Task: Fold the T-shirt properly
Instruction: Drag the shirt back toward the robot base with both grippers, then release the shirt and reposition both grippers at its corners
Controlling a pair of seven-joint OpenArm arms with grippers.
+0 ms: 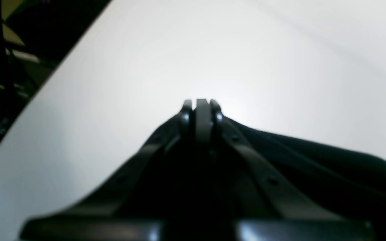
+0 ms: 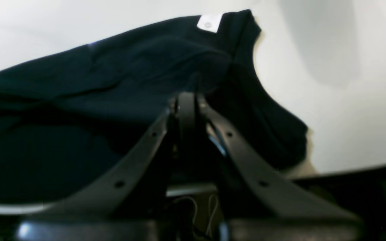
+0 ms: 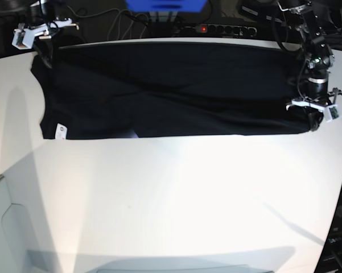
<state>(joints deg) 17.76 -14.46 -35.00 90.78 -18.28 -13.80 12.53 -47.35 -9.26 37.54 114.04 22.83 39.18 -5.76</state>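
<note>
The black T-shirt lies as a long wide band across the far part of the white table, plain side up, with its small white tag at the near left corner. My right gripper is at the shirt's far left corner; in the right wrist view it is shut on the cloth, with the tag beyond it. My left gripper is at the shirt's near right corner; in the left wrist view it is shut, with black cloth running off from the jaws.
A power strip with a red light, cables and a blue box sit behind the table's far edge. The table's right edge runs close by my left arm. A white panel lies at the near left.
</note>
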